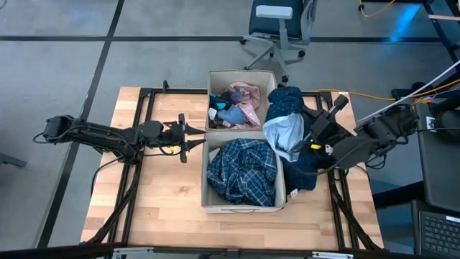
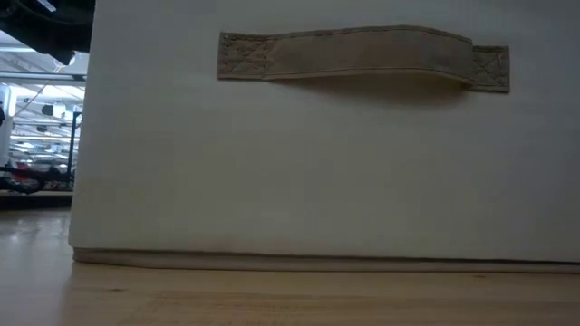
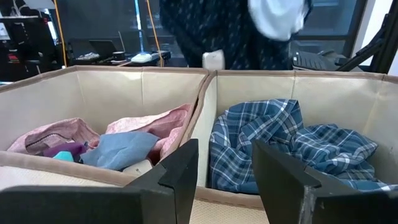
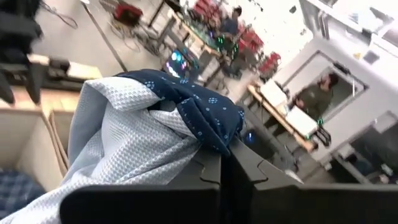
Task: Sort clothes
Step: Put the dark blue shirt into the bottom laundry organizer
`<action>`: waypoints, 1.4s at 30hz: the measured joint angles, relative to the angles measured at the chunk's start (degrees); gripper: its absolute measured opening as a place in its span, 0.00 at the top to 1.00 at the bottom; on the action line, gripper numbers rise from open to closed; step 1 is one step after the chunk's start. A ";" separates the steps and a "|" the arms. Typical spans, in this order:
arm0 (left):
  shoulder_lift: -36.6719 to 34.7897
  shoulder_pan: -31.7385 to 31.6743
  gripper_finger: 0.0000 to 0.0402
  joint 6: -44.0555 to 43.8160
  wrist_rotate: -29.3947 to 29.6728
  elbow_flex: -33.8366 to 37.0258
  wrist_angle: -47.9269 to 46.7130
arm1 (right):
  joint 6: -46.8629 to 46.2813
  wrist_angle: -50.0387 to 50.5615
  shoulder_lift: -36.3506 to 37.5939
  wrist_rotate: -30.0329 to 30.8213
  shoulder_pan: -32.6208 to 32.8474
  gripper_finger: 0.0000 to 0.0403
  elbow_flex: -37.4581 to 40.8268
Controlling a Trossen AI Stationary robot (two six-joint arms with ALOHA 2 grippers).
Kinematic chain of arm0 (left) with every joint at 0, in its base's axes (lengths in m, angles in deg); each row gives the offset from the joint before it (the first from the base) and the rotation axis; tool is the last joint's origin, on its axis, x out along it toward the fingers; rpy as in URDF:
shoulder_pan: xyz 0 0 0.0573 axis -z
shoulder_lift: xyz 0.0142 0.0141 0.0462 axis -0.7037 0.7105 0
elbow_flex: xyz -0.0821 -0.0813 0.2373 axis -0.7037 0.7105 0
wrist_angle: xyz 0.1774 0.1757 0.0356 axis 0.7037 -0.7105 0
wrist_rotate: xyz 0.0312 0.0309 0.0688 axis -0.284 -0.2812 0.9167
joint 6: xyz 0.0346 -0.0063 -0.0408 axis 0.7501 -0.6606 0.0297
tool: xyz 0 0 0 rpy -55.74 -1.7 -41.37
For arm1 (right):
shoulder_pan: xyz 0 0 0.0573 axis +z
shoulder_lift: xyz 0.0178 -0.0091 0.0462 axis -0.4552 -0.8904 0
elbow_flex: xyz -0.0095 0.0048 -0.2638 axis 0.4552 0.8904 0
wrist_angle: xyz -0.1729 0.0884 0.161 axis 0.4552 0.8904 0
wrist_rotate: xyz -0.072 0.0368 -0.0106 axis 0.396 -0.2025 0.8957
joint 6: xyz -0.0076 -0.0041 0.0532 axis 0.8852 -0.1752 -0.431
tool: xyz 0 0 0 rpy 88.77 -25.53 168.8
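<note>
Currently, status of the sort, listed from the near edge of the table to the far edge, clock directions as read on the overhead view:

Near bin (image 1: 209, 207): sits at the centre toward 6 o'clock. Holds the plaid shirt (image 1: 242, 171), crumpled and filling most of the inside. Judged as sorted.

Near bin handle (image 2: 362, 56): fills the table-level view; nothing else of the work shows there.

Left gripper (image 1: 184, 137): at 9 o'clock of the bins, just beside the seam where they meet. Fingers (image 3: 180, 171) stand apart with nothing between them. Arm is waiting.

Right gripper (image 1: 307, 144): at 3 o'clock of the bins, at their right-hand wall. Fingers are clamped shut on one garment, held clear of the table.

Held garment: pale inner side hangs by the right wall of the near bin; navy dotted outer side is draped over it and trails down outside the bins. Judged as not yet placed.

Far bin (image 1: 213, 76): sits toward 12 o'clock, touching the near bin. Holds the pink shirt (image 3: 143, 127), a pale blue piece (image 3: 118, 149), and small teal and purple items that look like socks. Judged as sorted.

Table (image 1: 162, 201): a dark garment lies to the right of the near bin.

Remaining work: the held garment and the dark one on the table.
</note>
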 joint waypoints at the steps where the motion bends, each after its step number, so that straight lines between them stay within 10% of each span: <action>1: 0.00 -0.02 0.65 -0.03 0.00 0.00 0.00 | 4.56 -4.34 0.00 -0.50 0.00 0.98 0.00; 13: 0.00 -0.01 0.65 -0.98 -0.44 0.00 -0.20 | 40.10 -45.71 -0.33 -24.47 -4.18 0.98 0.00; 28: -0.02 -0.02 0.65 -0.98 -0.44 0.00 -0.15 | 44.16 -75.69 -4.23 -68.42 -18.11 0.98 0.00; 34: -0.02 0.00 0.65 -0.81 -0.44 0.00 -0.16 | 42.06 -81.19 -7.29 -72.45 -23.09 0.97 0.00; 42: -0.02 -0.01 0.65 -0.81 -0.44 0.00 -0.24 | 38.55 -61.98 -8.22 -64.65 -23.61 0.97 -0.02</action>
